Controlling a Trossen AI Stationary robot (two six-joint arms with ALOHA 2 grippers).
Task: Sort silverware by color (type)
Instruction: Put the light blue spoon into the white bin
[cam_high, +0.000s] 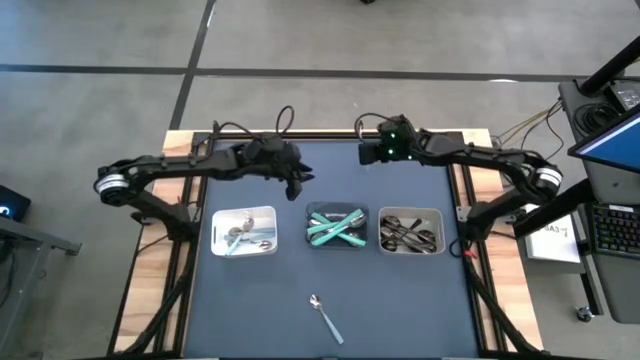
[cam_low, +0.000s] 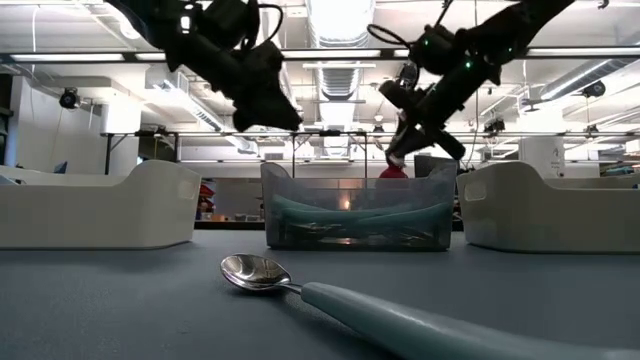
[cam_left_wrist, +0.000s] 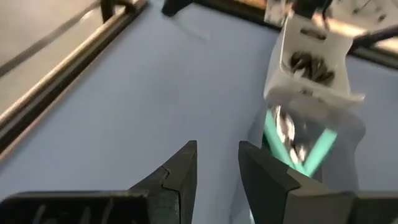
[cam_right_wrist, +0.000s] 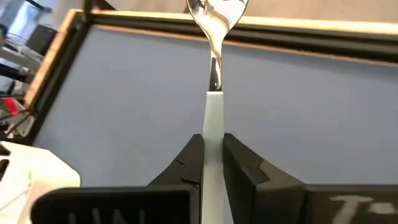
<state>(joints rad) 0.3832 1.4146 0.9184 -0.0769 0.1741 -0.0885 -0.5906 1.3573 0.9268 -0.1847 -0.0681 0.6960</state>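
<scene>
A spoon with a shiny bowl (cam_low: 258, 271) and a teal handle (cam_low: 420, 325) lies flat on the mat near the near edge (cam_high: 325, 315). My right gripper (cam_right_wrist: 213, 140) hangs over the far part of the mat (cam_high: 368, 152), shut on a pale-handled spoon. My left gripper (cam_left_wrist: 217, 152) is open and empty, above the mat just beyond the gap between the left and middle trays (cam_high: 296, 182). The left tray (cam_high: 245, 230) holds pale-blue-handled pieces, the middle tray (cam_high: 335, 228) teal-handled ones, and the right tray (cam_high: 412, 232) dark ones. My right gripper pinches the pale handle (cam_right_wrist: 213, 112) of a spoon between its two fingers. The spoon lies along the fingers and sticks out ahead of them, ending in its shiny bowl (cam_right_wrist: 217, 12). It is lifted clear of the mat.
The three trays stand in a row across the middle of the dark mat (cam_high: 250, 300). Wooden table strips (cam_high: 150, 290) and black rails flank the mat. Bare mat lies between the trays and the far edge, and around the lone spoon.
</scene>
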